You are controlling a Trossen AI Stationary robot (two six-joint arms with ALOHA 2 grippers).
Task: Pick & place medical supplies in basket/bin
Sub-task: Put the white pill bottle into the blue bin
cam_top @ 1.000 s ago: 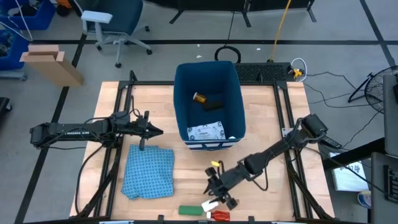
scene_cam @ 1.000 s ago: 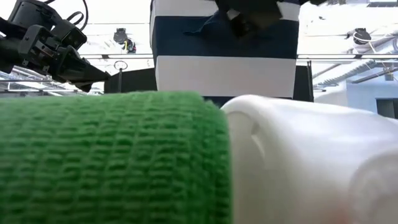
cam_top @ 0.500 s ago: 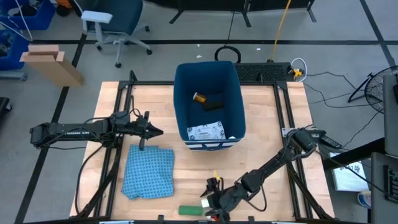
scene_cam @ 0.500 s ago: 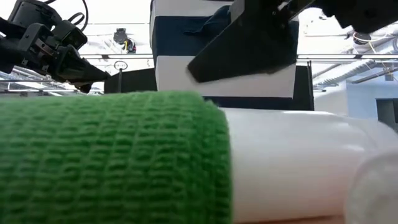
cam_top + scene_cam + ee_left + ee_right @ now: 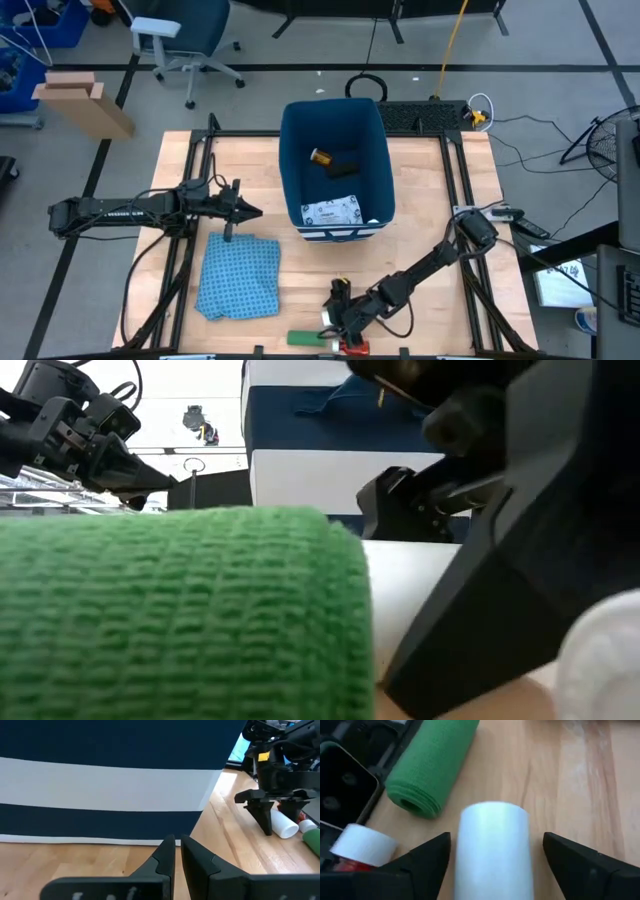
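A white cylinder [image 5: 492,852] lies on its side on the wood near the table's near edge, next to a green roll [image 5: 432,767] and a small white roll with a red item [image 5: 347,865]. My right gripper [image 5: 496,837] is low over the white cylinder [image 5: 333,330], open, with one finger on each side and a gap to each. The dark blue bin [image 5: 335,170] stands at the table's middle-far part and holds an orange bottle [image 5: 320,157], a black oblong [image 5: 344,165] and a white printed packet [image 5: 332,211]. My left gripper [image 5: 235,210] waits shut left of the bin.
A blue patterned cloth [image 5: 240,275] lies flat on the table's left-near part, below the left gripper. The green roll [image 5: 180,610] fills the foreground of the low view. Black frame rails [image 5: 190,270] run along the table's sides. Bare wood lies between the bin and the near items.
My right gripper has moved down onto the group of items at the table's near edge, ending with its fingers on both sides of the white cylinder. The cylinder has shifted away from the near edge; the green roll and the left arm have kept still.
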